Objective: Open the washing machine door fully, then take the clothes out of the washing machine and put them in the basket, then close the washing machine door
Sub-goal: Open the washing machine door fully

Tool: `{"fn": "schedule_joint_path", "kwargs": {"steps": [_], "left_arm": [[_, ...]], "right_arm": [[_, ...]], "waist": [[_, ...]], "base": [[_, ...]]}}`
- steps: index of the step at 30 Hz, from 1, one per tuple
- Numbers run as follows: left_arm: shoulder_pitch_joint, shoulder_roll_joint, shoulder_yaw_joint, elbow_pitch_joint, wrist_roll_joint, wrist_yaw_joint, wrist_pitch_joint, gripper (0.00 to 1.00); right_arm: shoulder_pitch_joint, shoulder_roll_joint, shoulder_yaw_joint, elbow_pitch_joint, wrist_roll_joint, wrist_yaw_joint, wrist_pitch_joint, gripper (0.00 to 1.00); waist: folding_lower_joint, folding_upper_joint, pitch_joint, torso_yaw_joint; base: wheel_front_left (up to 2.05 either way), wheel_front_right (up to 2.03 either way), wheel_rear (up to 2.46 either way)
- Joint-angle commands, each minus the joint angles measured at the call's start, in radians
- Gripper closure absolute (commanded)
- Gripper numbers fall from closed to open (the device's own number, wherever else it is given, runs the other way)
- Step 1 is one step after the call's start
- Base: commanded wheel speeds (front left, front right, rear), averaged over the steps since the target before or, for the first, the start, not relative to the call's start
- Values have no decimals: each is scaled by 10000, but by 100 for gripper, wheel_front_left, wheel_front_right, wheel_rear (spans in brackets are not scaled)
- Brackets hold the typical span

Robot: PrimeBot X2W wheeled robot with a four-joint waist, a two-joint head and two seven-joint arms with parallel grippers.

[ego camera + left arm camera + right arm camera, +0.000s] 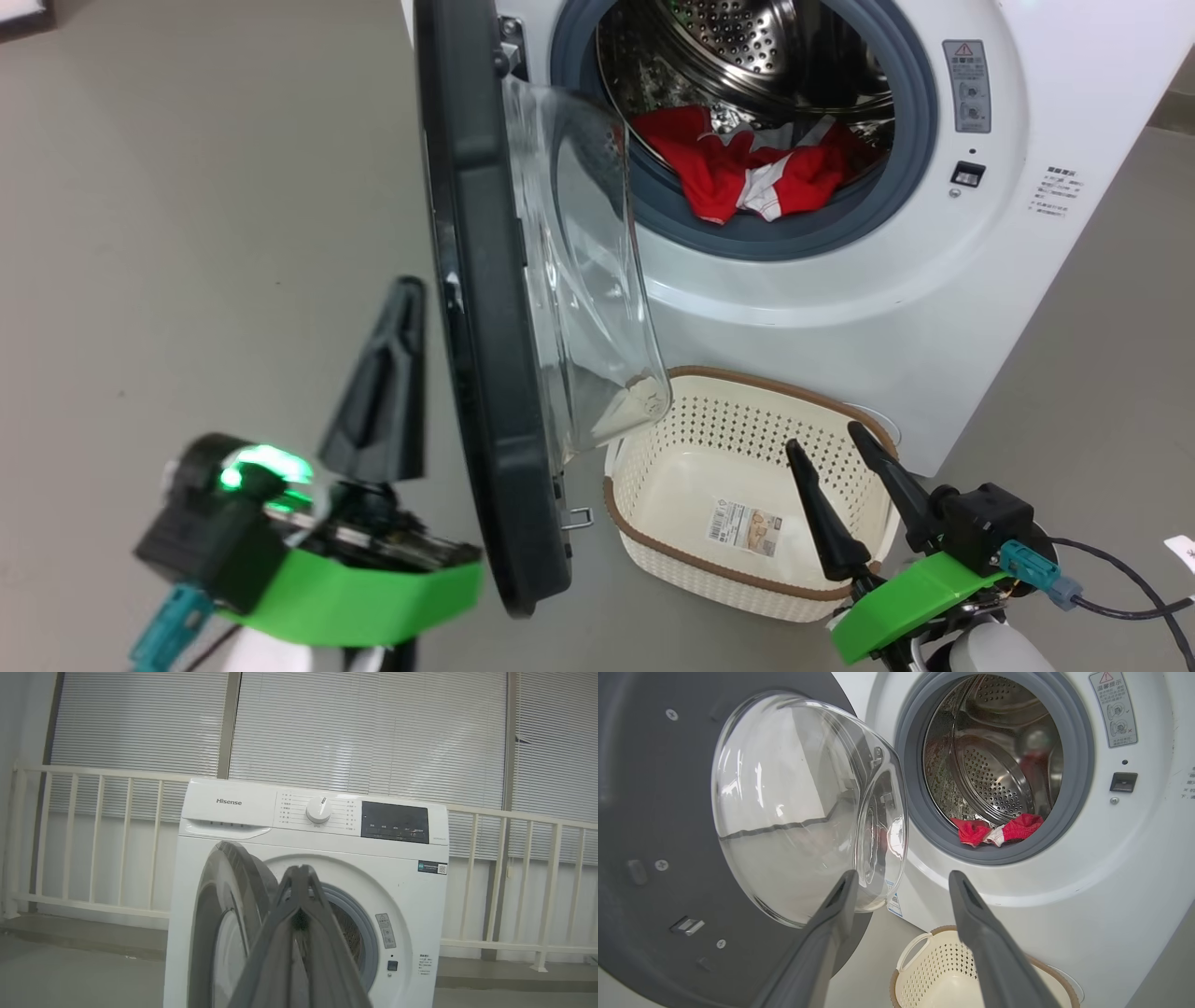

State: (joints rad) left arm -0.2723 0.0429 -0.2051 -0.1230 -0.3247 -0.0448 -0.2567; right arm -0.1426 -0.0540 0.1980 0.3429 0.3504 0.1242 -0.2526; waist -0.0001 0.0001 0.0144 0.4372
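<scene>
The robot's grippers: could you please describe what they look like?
The left gripper and right gripper each have two long, dark, tapering fingers on a black body, set in a bright green bracket above a pale forearm. Each carries a teal connector; a black cable trails from the right one. A green light glows on the left gripper's body.

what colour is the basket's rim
Brown, with a woven look, on the cream-white basket; the head view shows it best.

Past my work: railing, blinds, floor.
I see a cream railing (pixel 93 773) across the room; behind it hang closed pale blinds (pixel 364 728) split by a grey window post (pixel 229 723), and beneath it a low ledge (pixel 70 942) meets grey floor (pixel 70 980).
</scene>
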Motion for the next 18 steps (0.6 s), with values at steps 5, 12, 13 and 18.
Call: {"fn": "schedule_joint_path", "kwargs": {"steps": [5,12,13,18], "left_arm": [[-137,77,-795,-530,-446,-155,751,100],[242,90,-1404,-395,-731,-159,1572,100],[320,93,-1437,-292,-802,-163,1673,100],[608,185,-1552,191,-1080,-208,2060,100]], "right_arm": [[-388,37,179,-268,-22,65,-91,0],[-392,37,96,-302,-91,65,-91,0],[-388,37,104,-297,-88,65,-91,0],[-351,37,89,-282,-110,65,-91,0]], "waist": [[1,-1,42,-118],[1,-1,128,-128],[1,-1,132,-131],[1,-1,118,-126]], "base": [[0,0,0],[0,0,0],[0,0,0],[0,0,0]]}}
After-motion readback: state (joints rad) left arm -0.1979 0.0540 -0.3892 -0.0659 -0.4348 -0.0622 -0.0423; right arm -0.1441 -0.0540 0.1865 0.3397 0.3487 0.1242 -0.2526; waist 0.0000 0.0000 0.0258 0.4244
